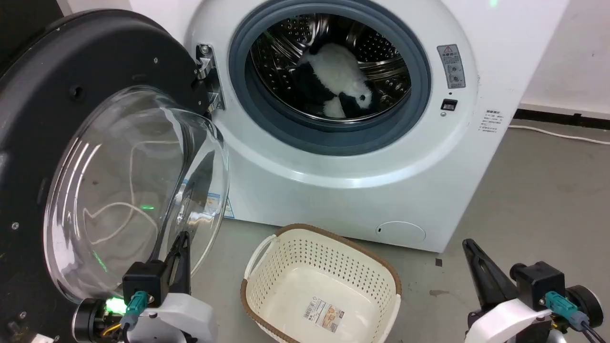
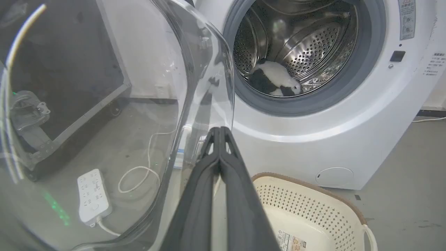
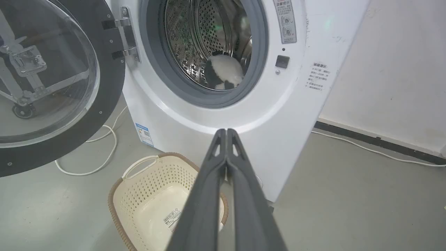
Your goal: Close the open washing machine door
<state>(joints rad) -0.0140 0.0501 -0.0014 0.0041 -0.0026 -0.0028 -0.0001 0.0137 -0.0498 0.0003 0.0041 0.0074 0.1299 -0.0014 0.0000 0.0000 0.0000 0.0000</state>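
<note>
Left gripper [image 2: 220, 129]: jaws pressed together and empty, tips just beside the lip of the glass bowl; contact cannot be told.
Right gripper [image 3: 226, 130]: jaws pressed together, empty, well apart from the door, above the floor to the right.
Laundry basket [image 1: 305, 257]: cream, perforated, brown rim; stands on the floor before the machine, below the opening.
Risk, basket: probably below the door's sweep, though a low arm could knock it.
Washing machine door [image 1: 57, 62]: wide open, hung on the left of the washing machine [image 1: 343, 200], inner side facing the robot.
Glass bowl [image 1: 133, 190]: smooth, curved, glossy.
Risk, slip: closed tips pushing on the bowl are likely to skate off; the flat black ring looks the safer bearing point.
Hinge [image 1: 207, 76]: metal, at the left edge of the opening.
Risk, latch: too gentle a push may leave the door ajar at the latch socket [image 1: 448, 104].
Panda plush [image 1: 338, 76]: lies deep in the drum, clear of the gasket; pinching looks unlikely.
Floor [image 1: 524, 190]: bare grey concrete; a white cable [image 3: 104, 139] and a power strip [image 2: 92, 195] lie beyond the door.
Wall [image 3: 400, 69]: plain white, black skirting.
</note>
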